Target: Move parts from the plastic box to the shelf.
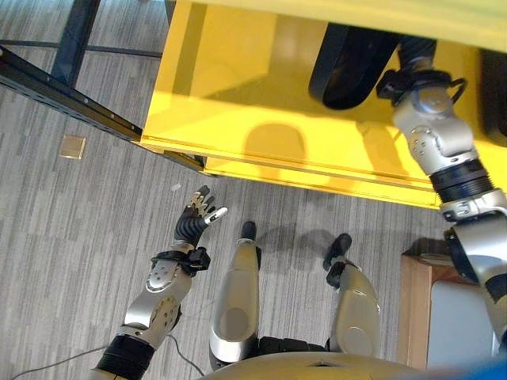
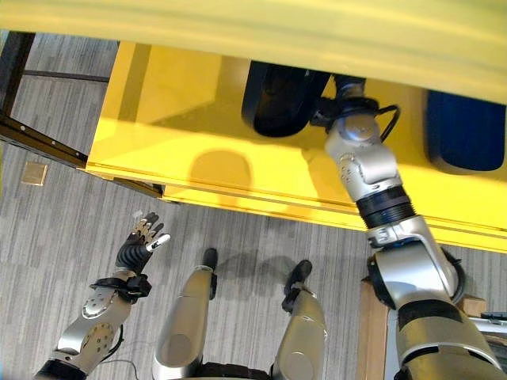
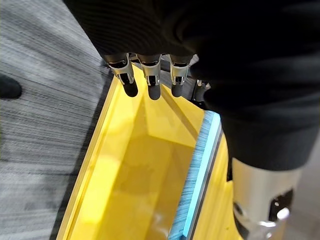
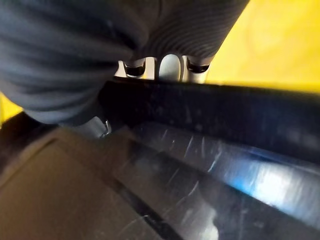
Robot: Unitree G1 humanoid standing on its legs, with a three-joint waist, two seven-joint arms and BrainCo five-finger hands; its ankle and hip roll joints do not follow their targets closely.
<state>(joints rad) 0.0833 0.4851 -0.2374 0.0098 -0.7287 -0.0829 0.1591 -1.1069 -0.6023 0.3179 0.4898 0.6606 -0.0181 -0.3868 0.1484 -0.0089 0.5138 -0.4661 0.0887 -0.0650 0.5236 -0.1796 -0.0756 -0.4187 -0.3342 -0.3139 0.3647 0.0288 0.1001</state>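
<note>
Grey carpet floor (image 1: pixel 95 214) is lying below a yellow shelf (image 1: pixel 261 103), where a black part (image 2: pixel 279 99) is being held over the shelf surface. Reaching in beside it, the right hand (image 2: pixel 342 87) is gripping the part's edge. Another dark blue part (image 2: pixel 466 131) is sitting further right. Hanging over the floor, the left hand (image 1: pixel 198 215) is keeping its fingers relaxed and empty.

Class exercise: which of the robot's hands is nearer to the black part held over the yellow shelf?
Right. The right hand reaches over the yellow shelf, gripping the black part. The left hand hangs over the grey floor, off the shelf's front edge, fingers straight.
</note>
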